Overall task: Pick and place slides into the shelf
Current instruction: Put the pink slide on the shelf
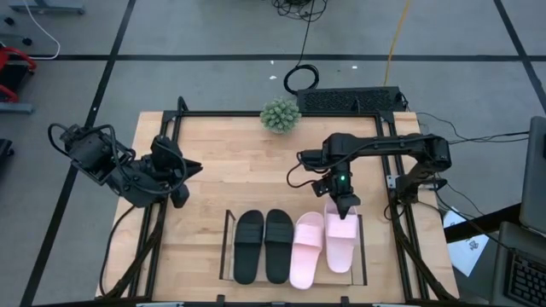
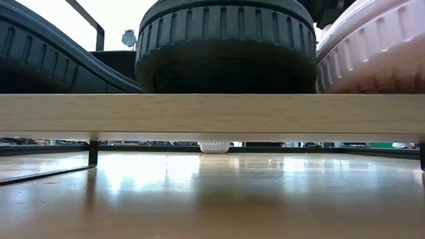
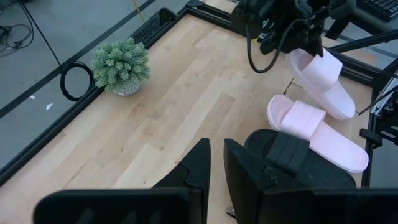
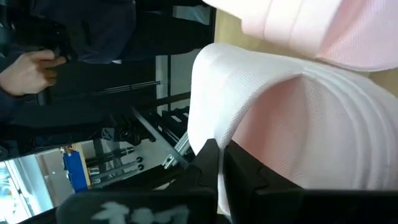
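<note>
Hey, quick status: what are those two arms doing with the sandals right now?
Right pincer shut on last pink slide, at shelf. Left pincer idle, holding nothing. Other three slides shelved. Nothing in the way.

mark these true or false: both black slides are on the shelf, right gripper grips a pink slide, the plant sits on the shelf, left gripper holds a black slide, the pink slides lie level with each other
1. Both black slides are on the shelf: true.
2. The right gripper grips a pink slide: true, shut on its end.
3. The plant sits on the shelf: false, it stands on the table, at its far edge.
4. The left gripper holds a black slide: false, it holds nothing.
5. The pink slides lie level: false, the other pink slide sits nearer the front.
</note>
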